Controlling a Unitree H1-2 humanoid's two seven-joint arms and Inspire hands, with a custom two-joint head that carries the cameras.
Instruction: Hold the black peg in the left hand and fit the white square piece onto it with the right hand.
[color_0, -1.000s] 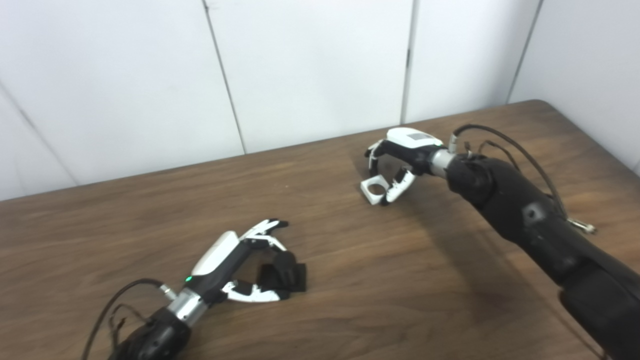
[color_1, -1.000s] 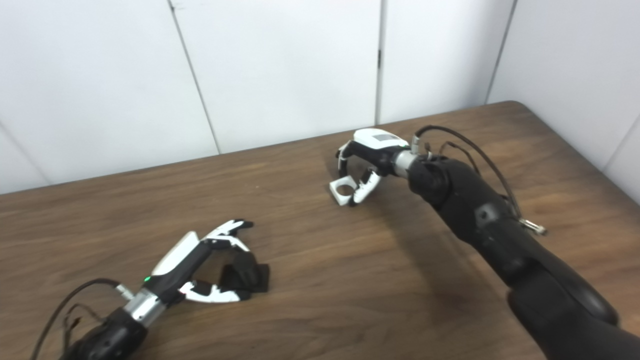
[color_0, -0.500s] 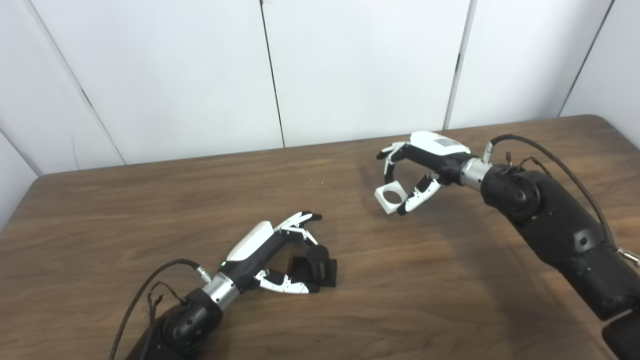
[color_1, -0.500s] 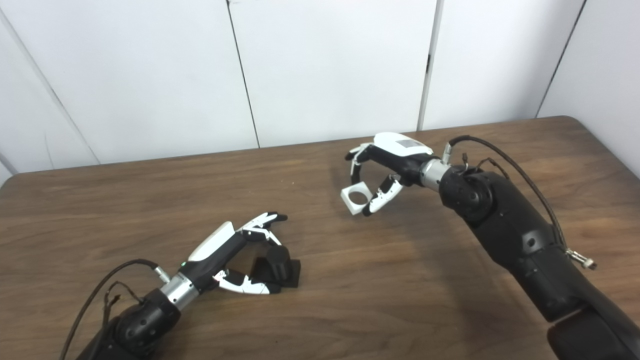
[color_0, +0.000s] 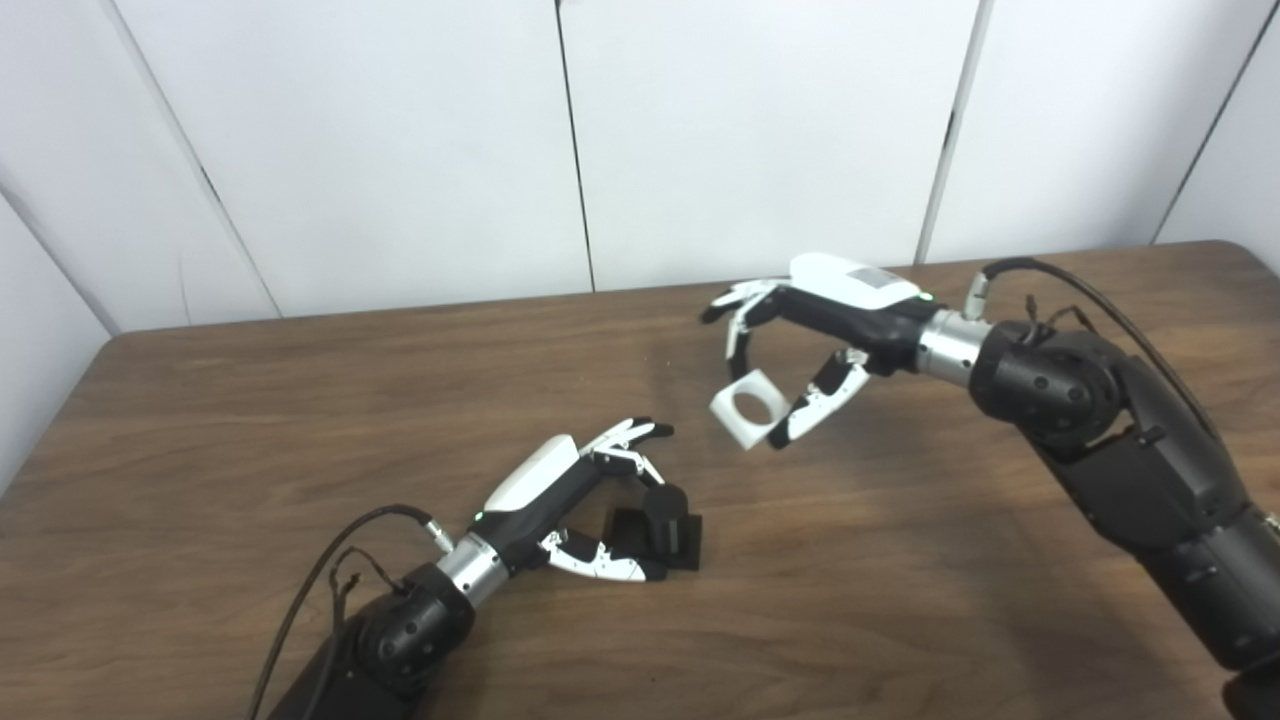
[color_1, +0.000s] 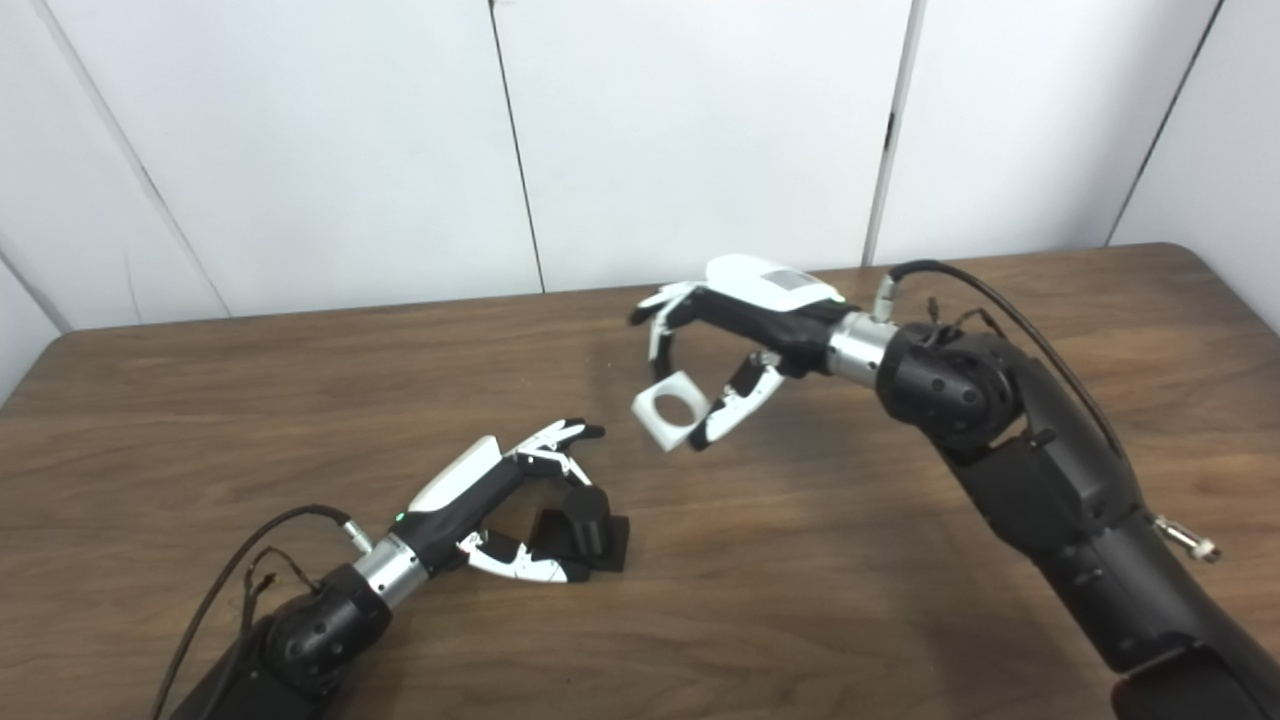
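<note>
Wooden table (color_0: 900, 560): left hand (color_0: 575, 500) grasps black peg (color_0: 665, 515) resting there. Right hand (color_0: 810, 335) pinches white square piece (color_0: 750, 408) above-right of peg; centre hole over peg, lower straight.

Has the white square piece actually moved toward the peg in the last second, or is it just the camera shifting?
Yes. The white square piece, pinched in the right hand, is lifted off the table and closer to the black peg.

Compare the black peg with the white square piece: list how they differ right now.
The black peg is dark and stands upright on the table; the white square piece is pale, tilted and lifted clear. The peg is a solid post; the piece has a round hole. Each sits within a hand: left hand, right hand.
</note>
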